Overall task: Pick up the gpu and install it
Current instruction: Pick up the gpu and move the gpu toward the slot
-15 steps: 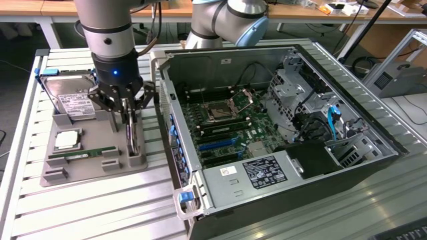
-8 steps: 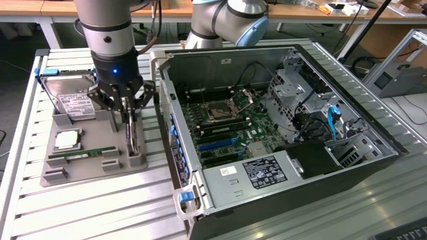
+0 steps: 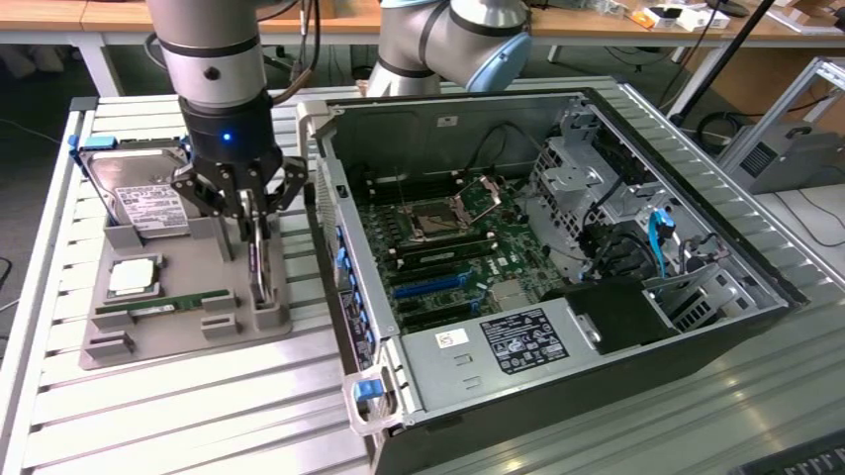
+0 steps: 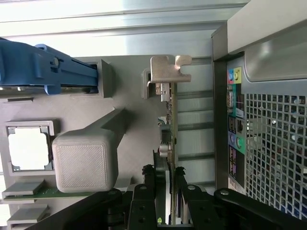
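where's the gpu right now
The gpu stands on edge in the grey tray at the exterior view's left, beside the open computer case, directly under the gripper.

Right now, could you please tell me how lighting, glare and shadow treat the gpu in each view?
Exterior view: the light is even, the gpu reads dark beneath the gripper, and the computer case is darkest inside toward the exterior view's right. Wrist view: the table slats glare white, the gpu's metal bracket catches light, and the gripper sits dark.

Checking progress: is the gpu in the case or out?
Out. The gpu stands on edge in the tray beside the case, with the end effector at its top edge.
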Controlling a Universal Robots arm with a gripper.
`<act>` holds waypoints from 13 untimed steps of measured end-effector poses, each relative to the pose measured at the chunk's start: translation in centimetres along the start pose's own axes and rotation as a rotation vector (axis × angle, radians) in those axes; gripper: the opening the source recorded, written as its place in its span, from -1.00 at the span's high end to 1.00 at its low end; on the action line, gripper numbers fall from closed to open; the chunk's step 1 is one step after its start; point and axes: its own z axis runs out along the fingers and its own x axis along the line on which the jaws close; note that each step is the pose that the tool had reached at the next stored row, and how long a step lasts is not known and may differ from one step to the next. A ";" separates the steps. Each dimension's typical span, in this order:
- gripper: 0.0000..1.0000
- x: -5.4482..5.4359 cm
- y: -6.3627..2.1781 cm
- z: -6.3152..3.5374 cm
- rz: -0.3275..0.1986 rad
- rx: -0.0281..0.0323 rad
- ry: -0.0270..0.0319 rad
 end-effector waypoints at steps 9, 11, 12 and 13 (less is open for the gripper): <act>0.47 0.0 -0.03 -0.38 0.000 0.0000 0.0000; 0.47 0.0 -0.04 -0.45 0.000 -0.0001 -0.0001; 0.47 0.0 -0.04 -0.48 0.000 -0.0001 0.0000; 0.47 0.0 -0.04 -0.52 0.000 0.0000 0.0000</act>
